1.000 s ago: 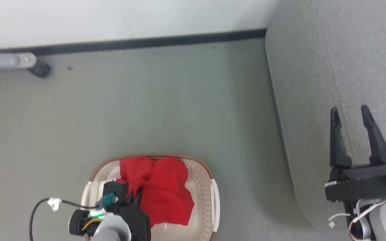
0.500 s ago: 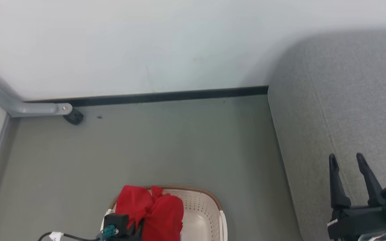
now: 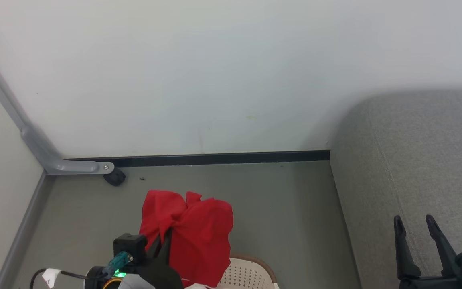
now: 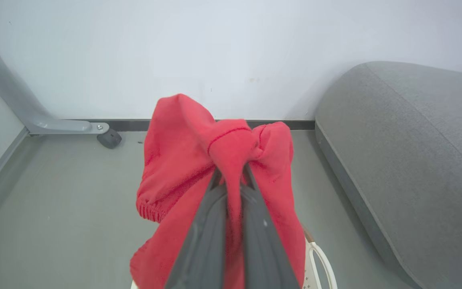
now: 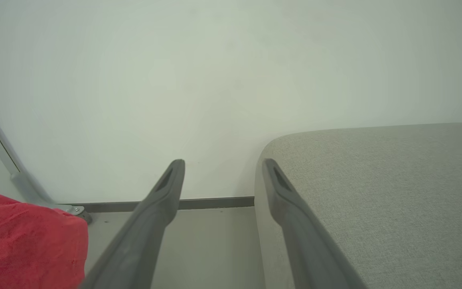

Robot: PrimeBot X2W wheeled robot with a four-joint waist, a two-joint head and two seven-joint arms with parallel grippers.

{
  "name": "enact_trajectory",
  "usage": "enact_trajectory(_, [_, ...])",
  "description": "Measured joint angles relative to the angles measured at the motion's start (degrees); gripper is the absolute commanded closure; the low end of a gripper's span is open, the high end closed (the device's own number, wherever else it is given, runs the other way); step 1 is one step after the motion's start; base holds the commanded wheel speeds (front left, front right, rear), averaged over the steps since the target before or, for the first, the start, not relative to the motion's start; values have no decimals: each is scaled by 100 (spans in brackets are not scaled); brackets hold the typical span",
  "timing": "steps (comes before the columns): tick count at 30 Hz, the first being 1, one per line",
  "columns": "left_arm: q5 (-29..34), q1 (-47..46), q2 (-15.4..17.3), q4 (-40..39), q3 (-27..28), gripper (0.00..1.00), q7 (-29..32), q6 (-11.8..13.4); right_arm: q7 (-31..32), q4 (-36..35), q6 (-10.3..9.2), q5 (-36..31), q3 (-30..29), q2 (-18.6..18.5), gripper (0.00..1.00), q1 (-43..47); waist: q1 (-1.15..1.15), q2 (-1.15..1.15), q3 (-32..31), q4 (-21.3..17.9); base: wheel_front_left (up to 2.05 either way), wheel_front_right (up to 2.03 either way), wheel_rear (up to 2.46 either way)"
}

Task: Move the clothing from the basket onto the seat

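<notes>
A bunched red garment of the clothing [image 3: 191, 233] hangs lifted above the basket [image 3: 251, 273], whose cream perforated wall and brown rim peek in at the bottom of the head view. My left gripper [image 3: 165, 241] is shut on the garment; in the left wrist view its fingers [image 4: 211, 224] pinch a red fold [image 4: 231, 152] and the rest drapes down both sides, with a white basket handle [image 4: 321, 261] below. My right gripper [image 3: 415, 224] stands open over the grey-green seat [image 3: 415, 160], nothing between its fingers [image 5: 163, 200]. The red garment [image 5: 26, 241] also shows at left in the right wrist view.
A white wall with a dark baseboard [image 3: 215, 158] closes the far side of the grey floor. A grey metal leg with a black foot [image 3: 114, 178] stands in the left corner. The seat's rounded corner [image 4: 335, 100] lies right of the basket, with open floor between.
The head camera has tilted up, showing more wall and less basket. The left gripper has raised the red garment up out of the basket. The right gripper stays open over the seat.
</notes>
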Motion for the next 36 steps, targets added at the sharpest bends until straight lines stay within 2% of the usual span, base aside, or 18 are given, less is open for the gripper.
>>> enact_trajectory(9, [199,-15,188,-1695,328,100,-1,249,81,-71,0,10,31,0,0,191,0,0,-349,163,0,0,0])
enact_trajectory(20, [510,-420,151,-3564,202,100,-7,231,185,-192,0,48,127,22,0,369,1,1,-458,255,0,0,0])
enact_trajectory(21, [523,-462,140,-3697,162,100,-7,168,203,-194,0,48,143,26,0,369,1,1,-461,258,0,0,0])
enact_trajectory(28, [538,-727,87,-4386,-99,100,-3,-49,254,-240,0,48,241,69,0,368,0,1,-473,266,0,0,0])
enact_trajectory(36, [495,-771,19,-4765,-289,100,164,-69,300,-447,64,36,517,152,0,369,1,1,-483,265,0,0,0])
